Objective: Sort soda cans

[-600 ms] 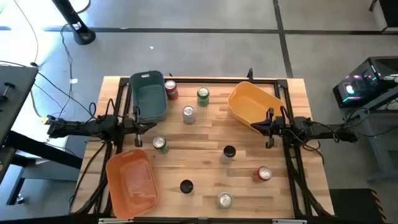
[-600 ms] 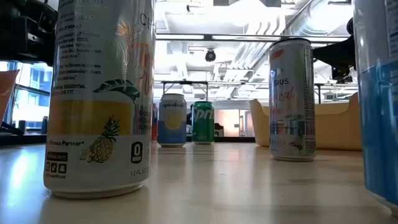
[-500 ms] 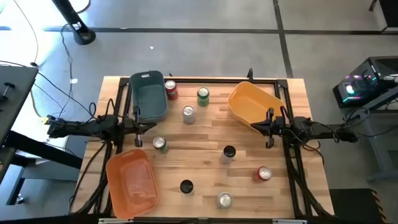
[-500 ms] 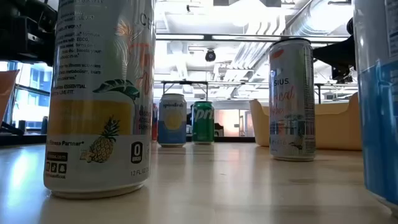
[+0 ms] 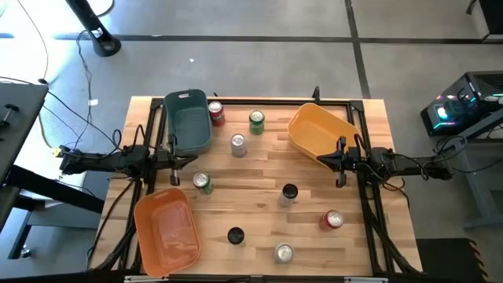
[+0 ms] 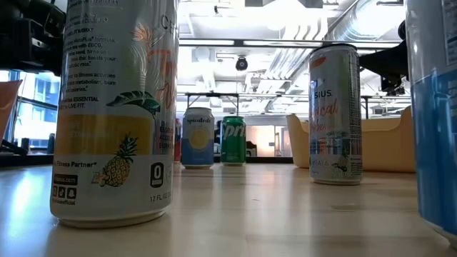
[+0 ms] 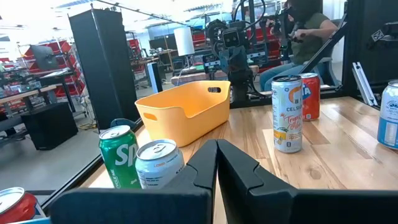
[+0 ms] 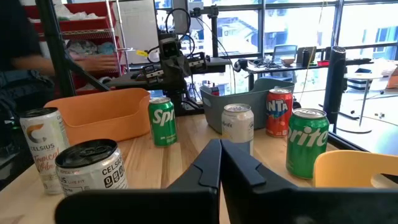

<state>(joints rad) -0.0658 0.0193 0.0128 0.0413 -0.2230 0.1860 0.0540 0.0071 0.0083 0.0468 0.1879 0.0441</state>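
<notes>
Butcher-block planks make up the worktop point(image 5: 259, 185), pale wood framed by a dark rail and standing on a grey concrete floor. From above, the left gripper point(image 5: 179, 160) waits at the left edge and the right gripper point(image 5: 335, 162) at the right edge, each clenched with fingers pressed together on nothing.

Cans stand scattered and upright. A red can point(image 5: 216, 113) touches the dark teal bin point(image 5: 189, 122) at the far edge, with a green can point(image 5: 257, 120) and a silver can point(image 5: 238, 144) just beside. Another green can point(image 5: 203, 183) stands near the left gripper. One black-topped can point(image 5: 289, 192) is mid-table and another black-topped can point(image 5: 235, 235) sits toward the near edge, near a second silver can point(image 5: 284, 253). A second red can point(image 5: 333, 220) is by the right edge.

The yellow bin point(image 5: 318, 134) lies at the far right and the orange bin point(image 5: 167, 229) at the near left corner; both are smooth plastic with rounded corners.

The wrist views show the room: shelving, windows, and a seated person point(image 7: 308, 34) beyond the table. The table-level view shows printed labels, a pineapple on the nearest can point(image 6: 114, 114)
</notes>
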